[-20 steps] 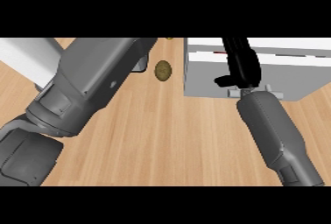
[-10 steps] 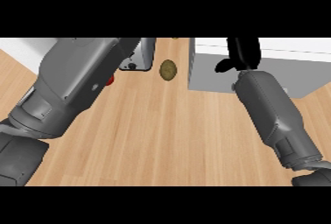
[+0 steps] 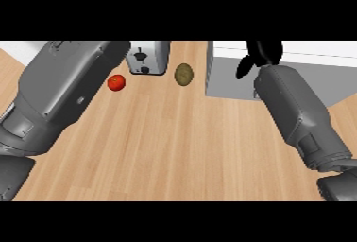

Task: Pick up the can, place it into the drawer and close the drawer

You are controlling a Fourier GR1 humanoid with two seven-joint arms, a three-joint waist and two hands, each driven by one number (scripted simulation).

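No can shows anywhere in the head view. The white drawer box (image 3: 229,71) stands at the counter's far right, its grey front facing me. My right hand (image 3: 265,53) is over the drawer's top near the view's upper edge; its fingers point away and its thumb hangs down to the left, with nothing seen in it. The right forearm (image 3: 300,113) runs up from the lower right. My left forearm (image 3: 63,94) crosses the left side, and its hand lies beyond the upper edge, out of sight.
A silver toaster (image 3: 146,56) stands at the back centre. A red tomato (image 3: 116,82) lies left of it and a brown potato (image 3: 183,74) right of it, close to the drawer. Bare wooden counter (image 3: 174,151) fills the middle and front.
My right hand has moved farther away over the drawer's top. The left forearm has shifted left, uncovering the toaster and the tomato.
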